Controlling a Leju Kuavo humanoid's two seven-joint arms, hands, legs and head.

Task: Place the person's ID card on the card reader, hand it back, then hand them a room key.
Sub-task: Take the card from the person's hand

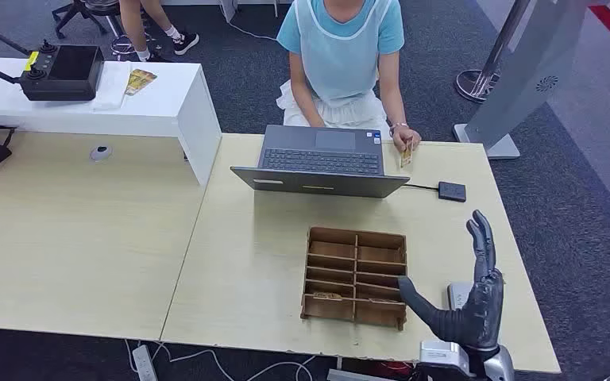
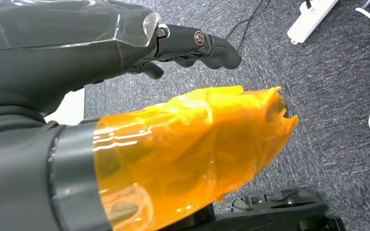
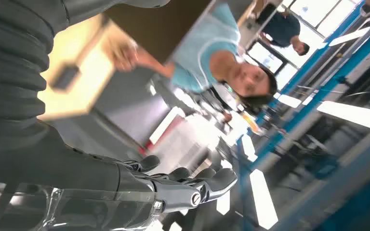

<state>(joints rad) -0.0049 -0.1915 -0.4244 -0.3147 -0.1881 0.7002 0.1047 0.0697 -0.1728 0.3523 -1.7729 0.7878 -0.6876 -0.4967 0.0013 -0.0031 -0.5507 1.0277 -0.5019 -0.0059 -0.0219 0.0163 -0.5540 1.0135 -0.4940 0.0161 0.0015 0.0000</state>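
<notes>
A person in a light blue top sits behind the table and pinches a small yellowish ID card (image 1: pixel 406 152) beside the laptop. The black card reader (image 1: pixel 451 190) lies on the table to the right of it, on a cable. My right hand (image 1: pixel 469 294) is raised over the table's near right corner, fingers straight up and thumb spread, holding nothing. In the right wrist view its fingers (image 3: pixel 192 185) are empty, with the card reader (image 3: pixel 65 77) and the person's hand (image 3: pixel 123 53) blurred beyond. A wooden divided box (image 1: pixel 356 276) holds a card (image 1: pixel 327 295). My left hand (image 2: pixel 183 45) hangs above the carpet, holding nothing.
An open grey laptop (image 1: pixel 322 163) stands between the person and the wooden box. At the far left a white desk (image 1: pixel 167 103) carries a black controller (image 1: pixel 62 73). A grey stand (image 1: pixel 524 71) rises at the right. A white power strip (image 2: pixel 313 19) and cables lie on the floor.
</notes>
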